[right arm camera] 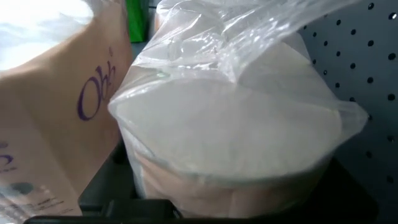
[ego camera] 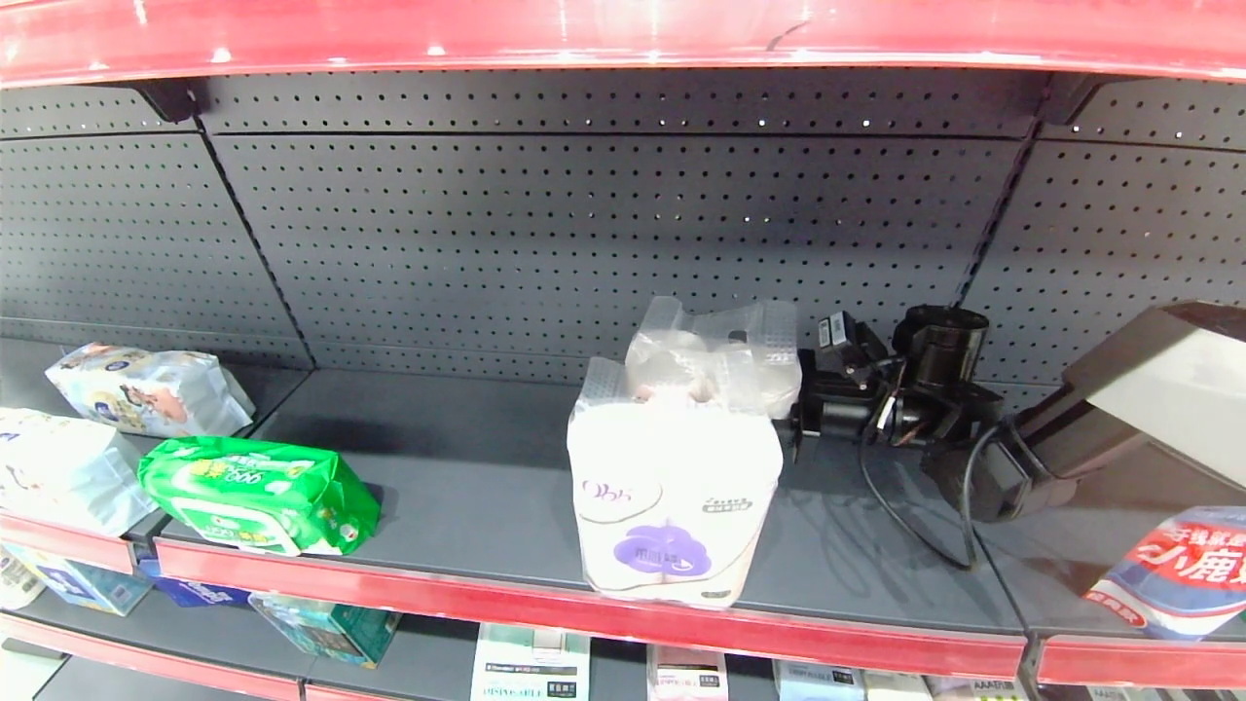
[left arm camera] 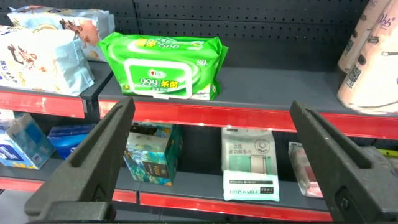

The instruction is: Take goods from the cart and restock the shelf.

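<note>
left gripper hangs in front of the shelf's red front strip, fingers spread wide, nothing between them. ahead of it a green wipes pack stands on its long side at the shelf lip. the task's goods are two toilet-roll packs on the grey shelf. the front toilet-roll pack stands upright at the lip, near the middle. the rear toilet-roll pack stands directly behind it, touching it. right gripper comes in from the right and sits against the rear pack's right side, with the pack's clear wrap close up before the wrist camera; cannot tell whether it grips or is spread. the front pack stands between the shelf lip and the rear pack. to the left, past the wipes, two pale bags lie on the neighbouring bay. at the right edge lies a red-and-white pack. on the lower shelf are a teal box and a white pouch. behind everything is a dark pegboard back, and above it the red edge of an upper shelf.
</note>
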